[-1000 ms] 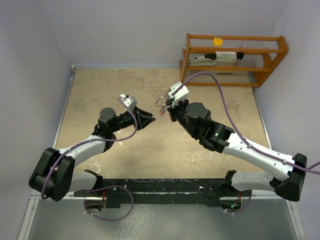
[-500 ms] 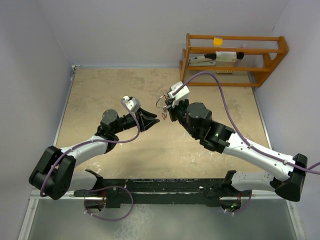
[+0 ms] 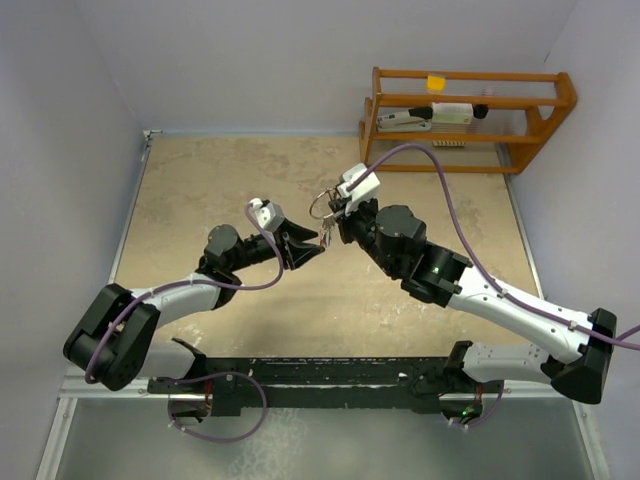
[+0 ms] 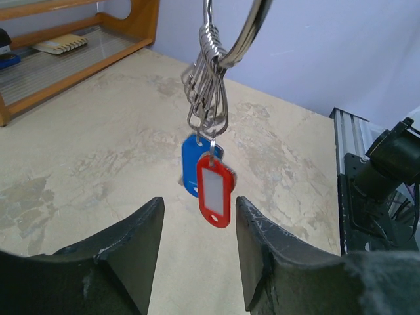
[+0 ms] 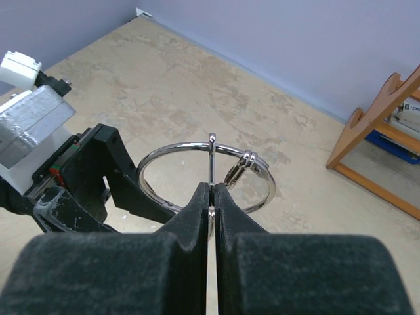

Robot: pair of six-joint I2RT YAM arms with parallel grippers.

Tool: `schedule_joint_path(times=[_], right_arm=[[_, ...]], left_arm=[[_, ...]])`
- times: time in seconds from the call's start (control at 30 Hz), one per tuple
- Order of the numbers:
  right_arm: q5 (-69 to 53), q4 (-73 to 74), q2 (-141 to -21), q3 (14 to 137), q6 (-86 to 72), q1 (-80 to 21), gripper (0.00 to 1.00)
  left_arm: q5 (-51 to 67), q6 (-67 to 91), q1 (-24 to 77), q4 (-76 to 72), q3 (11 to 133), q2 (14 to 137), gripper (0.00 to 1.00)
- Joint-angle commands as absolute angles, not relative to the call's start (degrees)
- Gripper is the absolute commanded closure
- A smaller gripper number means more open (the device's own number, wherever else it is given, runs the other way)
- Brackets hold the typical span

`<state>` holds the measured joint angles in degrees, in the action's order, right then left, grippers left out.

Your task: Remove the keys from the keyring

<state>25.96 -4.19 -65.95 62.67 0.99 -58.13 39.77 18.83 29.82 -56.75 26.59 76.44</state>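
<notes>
Keyring [image 4: 249, 33] pinched in raised right tool [image 5: 211, 187], left tool [image 4: 197, 210] outstretched — agape below keys [image 4: 215, 189]

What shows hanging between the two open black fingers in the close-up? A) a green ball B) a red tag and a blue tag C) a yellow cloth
B: the red tag and blue tag dangle from the keyring, seen between the open jaws of the left gripper.
</notes>
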Motion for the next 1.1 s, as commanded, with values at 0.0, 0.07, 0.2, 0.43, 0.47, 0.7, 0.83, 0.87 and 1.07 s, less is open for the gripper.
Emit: schedule_joint_path(times=[0.0, 0.07, 0.2, 0.43, 0.47, 0.7, 0.83, 0.87, 1.07], right_arm=[[24.6, -7.9, -63.0, 65.2, 0.2, -58.4, 1.00], [24.3, -7.9, -62.8, 65.0, 0.0, -58.4, 1.00], [23.7, -7.8, -62.8, 65.0, -0.3, -58.4, 1.00], [23.2, -7.7, -62.7, 65.0, -1.1, -58.4, 1.00], [23.0, -7.7, -62.7, 65.0, -1.2, -58.4, 1.00], [22.1, -7.6, -62.8, 65.0, -1.8, -58.4, 1.00], [21.7, -7.6, -62.8, 65.0, -2.0, -58.4, 1.00], [21.6, -7.7, -62.8, 65.0, -2.1, -58.4, 1.00], [21.4, -7.8, -62.8, 65.0, -2.1, -58.4, 1.00]], left_arm=[[38.5, 17.9, 30.5, -60.8, 26.3, 75.6, 0.53], [38.4, 18.1, 30.8, -61.0, 26.3, 75.7, 0.51], [37.8, 18.3, 31.3, -62.0, 26.2, 75.9, 0.49], [37.0, 18.5, 31.7, -63.9, 26.1, 76.4, 0.48], [37.1, 18.6, 31.8, -64.1, 26.1, 76.5, 0.48], [37.2, 19.6, 32.3, -66.5, 26.1, 78.0, 0.48], [37.2, 20.0, 32.7, -67.9, 26.0, 78.6, 0.48], [37.1, 20.1, 32.8, -68.2, 26.0, 78.7, 0.48], [37.1, 21.1, 33.0, -70.6, 26.1, 80.1, 0.50]])
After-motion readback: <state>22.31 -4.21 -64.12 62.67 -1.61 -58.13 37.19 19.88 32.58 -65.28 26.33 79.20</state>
